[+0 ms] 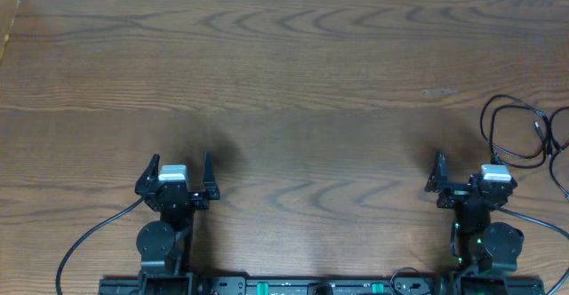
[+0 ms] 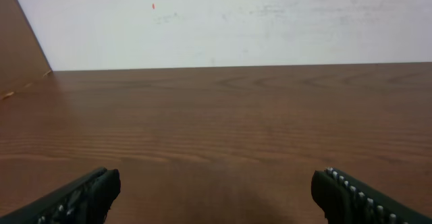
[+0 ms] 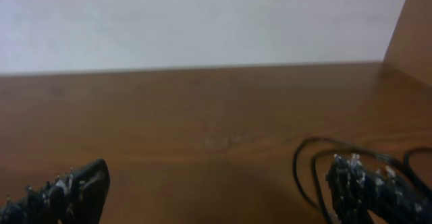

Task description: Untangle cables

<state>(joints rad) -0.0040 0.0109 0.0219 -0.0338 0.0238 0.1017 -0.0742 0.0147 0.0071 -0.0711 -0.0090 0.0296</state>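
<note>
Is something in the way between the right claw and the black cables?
Nothing visible. The open right gripper sits close to the cables, which lie just ahead and to its right on the bare table.

The black cables (image 1: 537, 124) run off the right edge of the overhead view, so how many cords lie there, where they cross and whether they are knotted cannot be told, though a plug end can be made out. In the right wrist view they are blurred, and part of their loops passes behind one finger (image 3: 358, 183) of the right gripper (image 3: 217, 180). Both wrist views cut the fingers off at the lower edge: only the tips of the left gripper (image 2: 216, 187) show.
</note>
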